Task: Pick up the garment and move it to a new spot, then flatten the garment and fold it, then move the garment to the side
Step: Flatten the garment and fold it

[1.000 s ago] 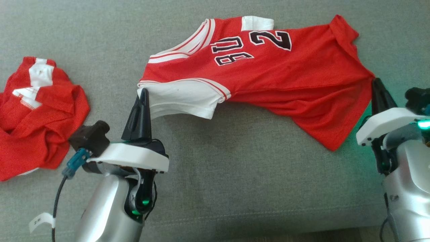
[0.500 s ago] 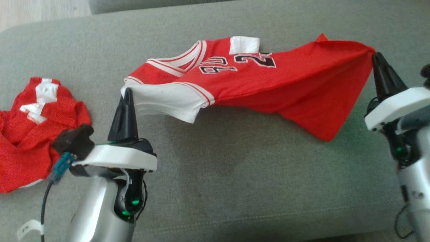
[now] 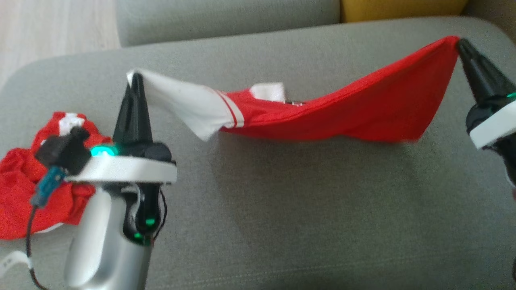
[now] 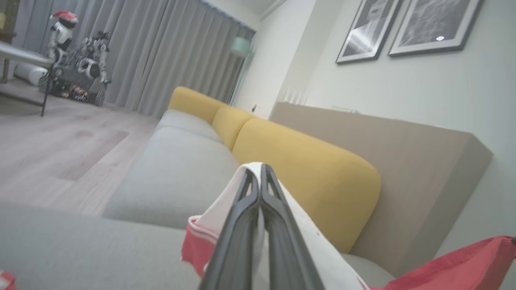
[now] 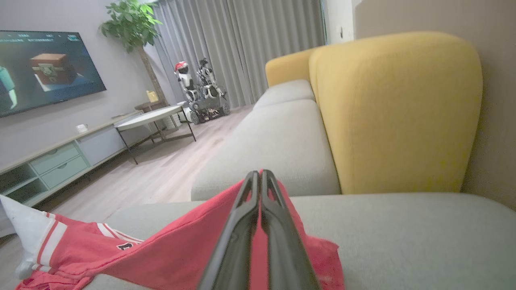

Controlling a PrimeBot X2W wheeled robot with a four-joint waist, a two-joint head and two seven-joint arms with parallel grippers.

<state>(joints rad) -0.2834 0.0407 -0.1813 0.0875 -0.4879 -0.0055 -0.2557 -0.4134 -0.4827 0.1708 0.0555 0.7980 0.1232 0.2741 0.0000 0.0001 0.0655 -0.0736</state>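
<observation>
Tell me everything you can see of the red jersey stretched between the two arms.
The jersey is red, thin sports mesh by the look of it, with a white sleeve trimmed in red stripes and another white patch at its far edge. Black, white-outlined lettering partly shows. It hangs stretched lengthwise: the left gripper is shut on the sleeve's tip, the right gripper shut on the red edge at the other end. Its middle sags and seems to rest on the grey sofa cushion.
</observation>
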